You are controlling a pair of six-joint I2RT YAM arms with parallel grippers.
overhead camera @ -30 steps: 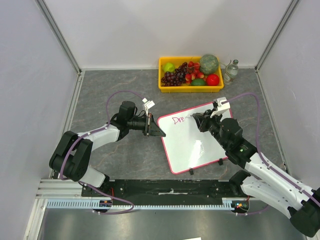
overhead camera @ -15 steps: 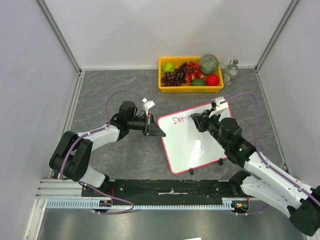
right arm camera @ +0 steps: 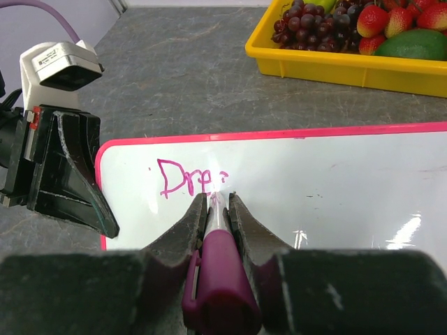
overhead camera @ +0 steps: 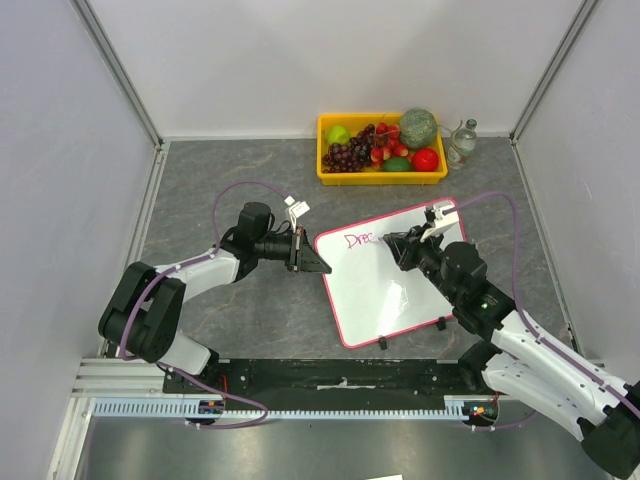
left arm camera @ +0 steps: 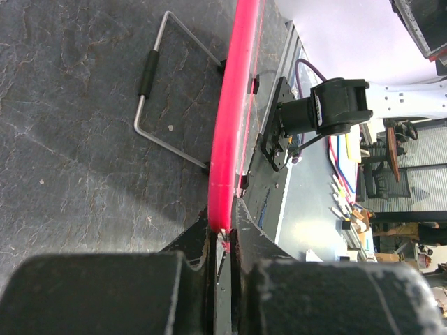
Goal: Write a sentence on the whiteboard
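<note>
Right pincer (right arm camera: 218, 199): jaws narrow, clamped on a magenta marker (right arm camera: 218, 279) whose barrel runs straight out between the fingers, with the nib down on the whiteboard (right arm camera: 335, 181). By the right wrist view the nib appears to be touching the board.

Position of the work: the sentence (right arm camera: 188, 180) reads "Dre" at present. It lies just to the left of the nib, and the last mark, right at the tip, is too small to read. Clean board lies to the right of the pincer and below the writing. The line of writing runs parallel to the board's far rim, just inside it, heading from the corner near the left arm towards the opposite far corner. A yellow tray (right arm camera: 328, 66) of fruit stands beyond that rim, well apart from the nib.

Left pincer (left arm camera: 222, 227): jaws closed on the board's pink-red rim, which runs away from it edge-on in the left wrist view. From above it grips the corner nearest the first letter, to the left of the writing hand.

Assessment: the right arm is the writing arm and the nearer to the blank area; the left arm serves as a clamp only. The task is judged to be at an early stage, one word part-formed. The next strokes call for small rightward travel along the established line, with the marker kept at its present tilt. Risk noted: drift towards the far rim, or the board shifting under the nib should the clamp slip.
</note>
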